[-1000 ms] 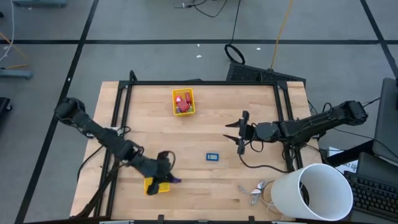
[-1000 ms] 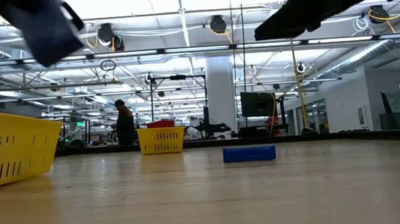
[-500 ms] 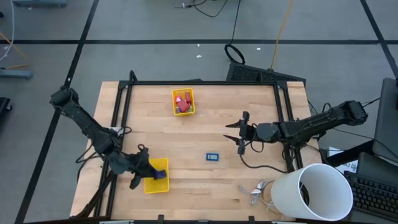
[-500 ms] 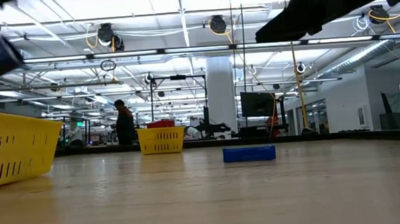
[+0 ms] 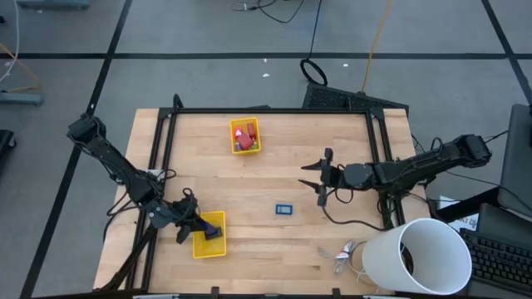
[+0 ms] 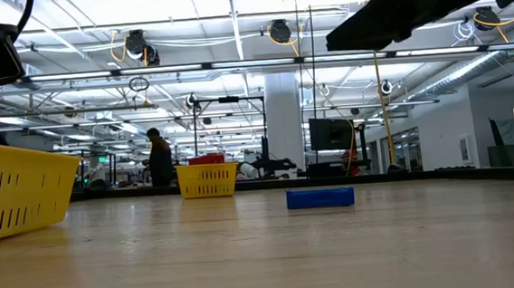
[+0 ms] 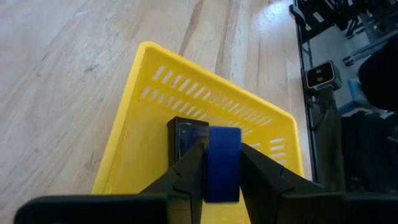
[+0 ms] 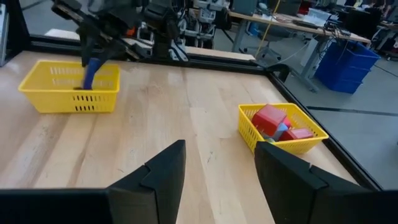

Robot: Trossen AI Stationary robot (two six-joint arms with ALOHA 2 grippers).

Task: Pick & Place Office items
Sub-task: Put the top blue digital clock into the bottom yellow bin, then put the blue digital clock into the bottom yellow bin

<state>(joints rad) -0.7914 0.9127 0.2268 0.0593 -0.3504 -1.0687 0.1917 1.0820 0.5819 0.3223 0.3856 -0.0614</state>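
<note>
The left gripper [image 7: 222, 163] hung just over the near yellow tray [image 5: 218, 247] at the table's front left, its two fingers pinching a blue block [image 7: 222, 163] held upright — the grip looked slack, on the point of letting go, but the block was not yet free. A black piece [image 7: 185, 134] lay in the tray right behind it. To do the drop well, the jaws needed to part only a little and straight apart, low enough that the block would settle flat beside the black piece rather than bounce to the tray's slotted wall; lifting away should wait until the fingers were clear of both.

Farther out, a second blue piece [image 5: 284, 208] lay loose on the bare wood mid-table, well apart from either tray. Beyond it, the right gripper [image 8: 214, 163] waited above the table's right side with its fingers partly spread and nothing between them. At the far edge stood the other yellow tray [image 5: 253, 128], holding red pieces [image 8: 272, 119] and a bit of blue.
</note>
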